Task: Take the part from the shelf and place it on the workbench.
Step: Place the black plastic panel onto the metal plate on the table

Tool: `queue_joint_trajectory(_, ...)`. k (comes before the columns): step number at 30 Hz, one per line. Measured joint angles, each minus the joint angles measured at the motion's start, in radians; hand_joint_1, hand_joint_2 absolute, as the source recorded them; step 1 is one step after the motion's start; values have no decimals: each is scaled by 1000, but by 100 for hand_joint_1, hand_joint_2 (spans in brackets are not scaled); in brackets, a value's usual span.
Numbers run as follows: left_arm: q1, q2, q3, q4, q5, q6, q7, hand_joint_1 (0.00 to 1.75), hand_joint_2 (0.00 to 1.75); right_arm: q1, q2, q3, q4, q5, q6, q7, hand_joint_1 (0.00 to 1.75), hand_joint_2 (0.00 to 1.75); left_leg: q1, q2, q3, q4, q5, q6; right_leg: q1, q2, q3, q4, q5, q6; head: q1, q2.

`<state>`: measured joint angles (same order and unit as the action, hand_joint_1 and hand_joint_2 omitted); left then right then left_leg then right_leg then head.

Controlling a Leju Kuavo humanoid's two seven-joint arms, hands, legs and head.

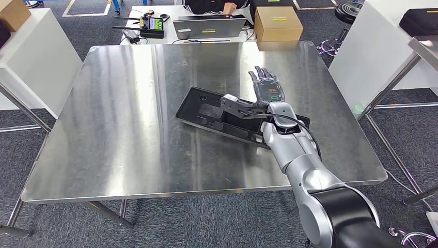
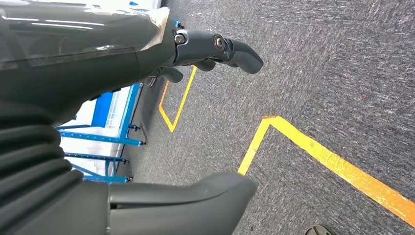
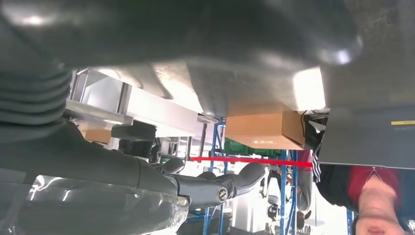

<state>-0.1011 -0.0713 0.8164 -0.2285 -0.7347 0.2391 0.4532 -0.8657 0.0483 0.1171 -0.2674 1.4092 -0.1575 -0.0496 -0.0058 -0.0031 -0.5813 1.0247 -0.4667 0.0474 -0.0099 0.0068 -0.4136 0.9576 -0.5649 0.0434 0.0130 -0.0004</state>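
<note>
Part down on the desk, right robot hand not yet clear of it

Going left to right in the head view: the steel desk (image 1: pixel 129 129) carries the long black part (image 1: pixel 206 111) lying flat near its middle, so the carrying and setting down look done. Over the part's right end the right robot hand (image 1: pixel 266 88) hovers with its fingers spread apart and gripping nothing; whether the wrist touches the part cannot be told. The left robot hand (image 2: pixel 215 49) hangs at the robot's side above the grey floor, fingers apart and empty. What seems left is only to draw the right arm back from the part.
</note>
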Motion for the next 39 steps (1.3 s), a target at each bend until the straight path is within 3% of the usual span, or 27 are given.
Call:
queue_joint_trajectory(18, 0, -6, 15, 0, 0, 5, 0, 0, 0, -7, 6, 0, 0, 3, -4, 3, 0, 0, 0, 0, 0, 0, 0, 0, 0, 0, 0, 0, 0, 0, 0, 0)
queue_joint_trajectory(25, 0, -7, 17, 0, 0, 6, 0, 0, 0, -19, 11, 0, -1, -22, -54, -22, 0, 0, 0, 0, 0, 0, 0, 0, 0, 0, 0, 0, 0, 0, 0, 0)
queue_joint_trajectory(29, 0, -7, 23, 0, 0, 7, 0, 0, 0, -42, 28, -15, -9, -86, -138, -106, 0, 0, 0, 0, 0, 0, 0, 0, 0, 0, 0, 0, 0, 0, 0, 0)
queue_joint_trajectory(33, -1, -7, 28, 0, -1, 8, 0, 0, 0, -73, 60, -50, -47, -208, -210, -262, 0, 0, 0, 0, 1, 0, 0, 0, 0, 0, 1, 0, 0, 0, 0, 0)
queue_joint_trajectory(36, -1, -7, 37, 0, -1, 1, 0, 0, 0, -77, 90, -70, -120, -369, -207, -388, 0, 0, 1, 0, 1, 0, 0, 0, 0, 0, 0, 0, 0, 0, 0, 0)
queue_joint_trajectory(39, -1, -7, 46, 0, -5, -3, 0, 0, 0, -56, 119, -73, -240, -534, -176, -456, 0, 0, 1, 0, 1, 0, 0, 0, 0, 0, -1, 0, 0, 0, 0, 0)
